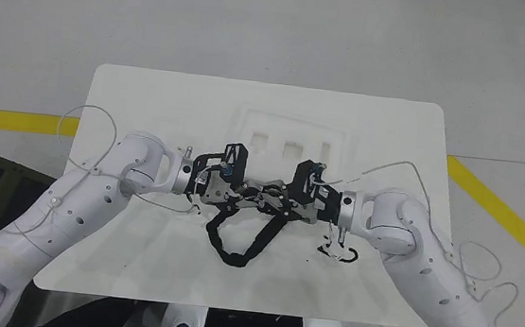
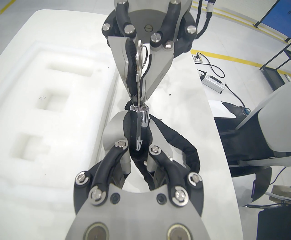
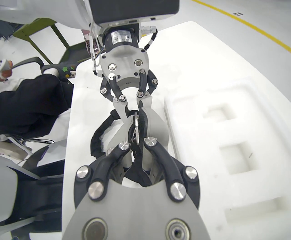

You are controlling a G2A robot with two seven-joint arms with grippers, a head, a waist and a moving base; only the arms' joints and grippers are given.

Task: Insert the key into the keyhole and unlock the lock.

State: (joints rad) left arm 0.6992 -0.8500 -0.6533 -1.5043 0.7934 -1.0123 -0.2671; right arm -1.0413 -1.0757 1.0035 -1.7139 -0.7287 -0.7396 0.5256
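Both grippers meet over the middle of the white table point(image 1: 154, 106). My left gripper point(image 2: 139, 145) is shut on the lock cylinder point(image 2: 138, 127), a black and chrome barrel whose black cable loop point(image 1: 235, 246) sags down to the table. Facing it, my right gripper point(image 2: 137, 92) is shut on the silver key point(image 2: 139, 68). The key's blade sits in the keyhole at the cylinder's chrome end point(image 2: 140, 106). In the right wrist view the key point(image 3: 136, 129) stands edge-on between my right gripper's fingers point(image 3: 156, 127), with the left gripper point(image 3: 133, 114) just beyond. From above, the left gripper point(image 1: 238, 196) and the right gripper point(image 1: 278, 203) stand tip to tip.
A white foam tray point(image 1: 288, 142) with rectangular recesses lies just behind the grippers. A small black loop of cable hangs from the right arm's wrist. The table's near edge runs close below the cable loop.
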